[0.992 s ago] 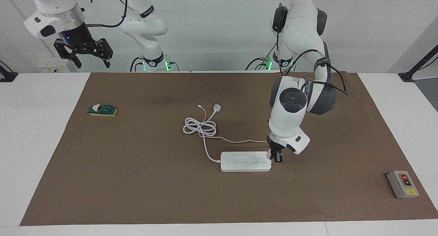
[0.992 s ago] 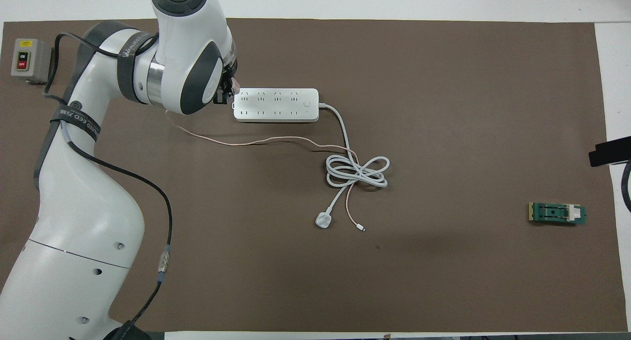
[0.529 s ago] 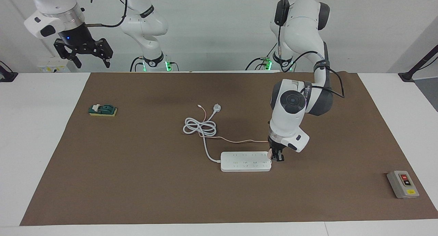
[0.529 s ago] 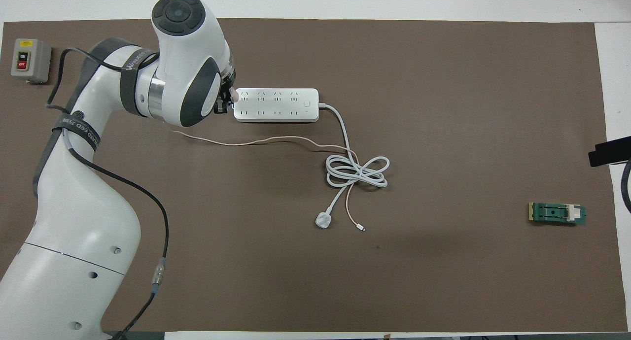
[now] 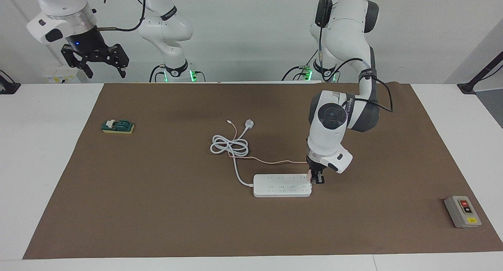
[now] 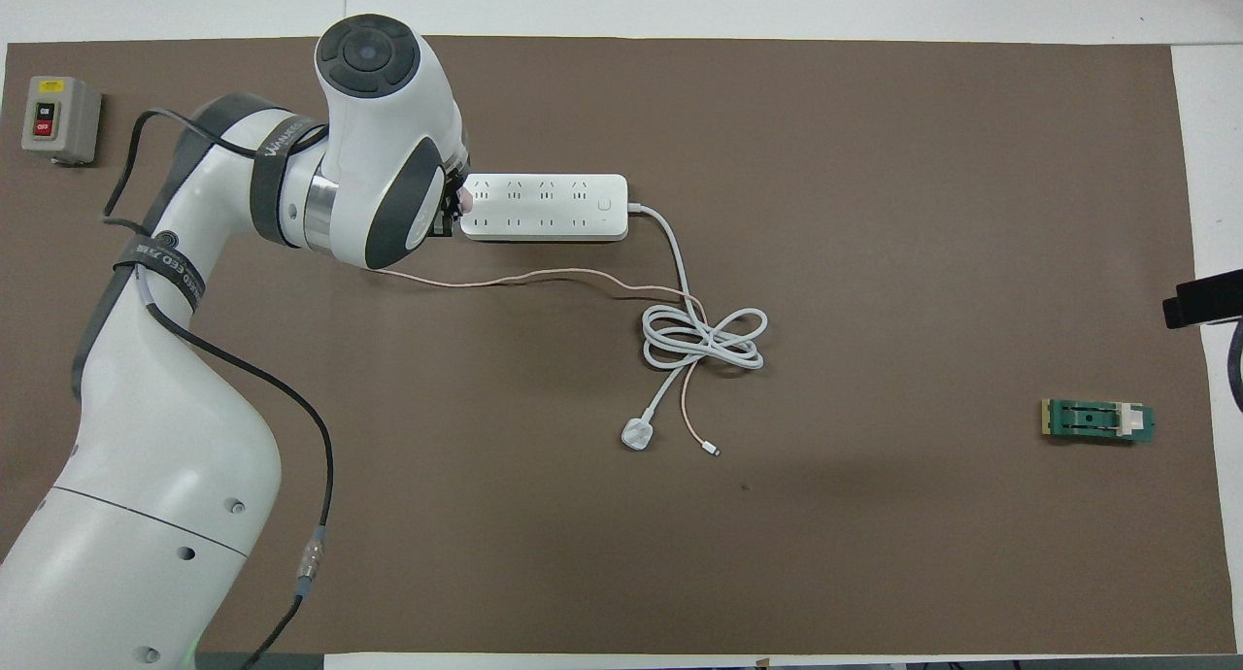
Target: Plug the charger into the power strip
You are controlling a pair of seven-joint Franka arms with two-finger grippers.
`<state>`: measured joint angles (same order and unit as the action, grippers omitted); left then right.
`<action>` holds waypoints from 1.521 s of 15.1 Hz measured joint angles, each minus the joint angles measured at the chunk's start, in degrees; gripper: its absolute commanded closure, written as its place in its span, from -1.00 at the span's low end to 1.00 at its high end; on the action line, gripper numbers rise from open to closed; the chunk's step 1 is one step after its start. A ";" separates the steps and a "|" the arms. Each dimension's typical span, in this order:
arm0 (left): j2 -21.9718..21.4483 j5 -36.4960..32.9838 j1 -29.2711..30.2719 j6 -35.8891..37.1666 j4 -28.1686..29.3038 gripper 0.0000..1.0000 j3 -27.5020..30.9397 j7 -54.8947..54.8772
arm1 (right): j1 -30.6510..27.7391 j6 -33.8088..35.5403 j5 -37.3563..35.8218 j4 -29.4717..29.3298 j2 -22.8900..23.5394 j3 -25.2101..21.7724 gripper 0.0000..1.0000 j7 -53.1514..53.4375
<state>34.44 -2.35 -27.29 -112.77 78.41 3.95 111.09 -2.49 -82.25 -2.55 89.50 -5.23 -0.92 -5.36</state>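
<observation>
Pink on white, low in the centre of the facing view: charger (image 5: 309, 178), clamped tight in the left gripper (image 5: 314, 180), right at the end of the power strip (image 5: 281, 185) toward the left arm's end of the table. From overhead, shows as a small pink corner (image 6: 465, 198) in the upper middle of the frame, at the strip's (image 6: 544, 207) end sockets, mostly covered by the arm's wrist. Trails a thin pink cable (image 5: 267, 160) right and down the frame, across the brown mat (image 5: 165, 208), into the loops of the strip's white cord (image 5: 230, 145) at centre frame, close to the round white plug (image 5: 249, 124).

Judged done: charger picked up, carried to the strip, held over a socket at its end. Cannot tell whether the prongs are in, since the fingers and wrist hide them; looks at most lined up or partly entered. Judged left: pressing straight down until fully seated, then letting go and lifting clear without dragging the strip.

Right gripper (image 5: 96, 65): waits with fingers spread wide and nothing between them, high in the top corner of the facing view, off the mat.

Grey button box (image 5: 462, 211) low near the frame's edge and green block (image 5: 118, 126) at mid-height, both well apart from the work.
</observation>
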 measured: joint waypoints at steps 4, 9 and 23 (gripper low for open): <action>0.00 0.00 -0.38 -0.13 0.34 1.00 -0.02 0.41 | -0.01 0.00 0.00 0.00 0.00 0.00 -1.00 0.00; 0.00 0.00 -0.76 -0.52 0.88 1.00 -0.03 0.47 | -0.01 0.00 0.00 0.07 0.00 0.00 -1.00 0.00; 0.00 -0.50 -0.95 -2.72 2.41 1.00 0.09 0.54 | -0.13 0.00 0.00 0.22 -0.01 -0.01 -1.00 0.00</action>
<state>34.44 -2.85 -28.24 -115.49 80.82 4.04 111.63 -2.62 -82.25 -2.55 89.72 -5.24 -0.93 -5.36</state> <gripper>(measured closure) 0.683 0.000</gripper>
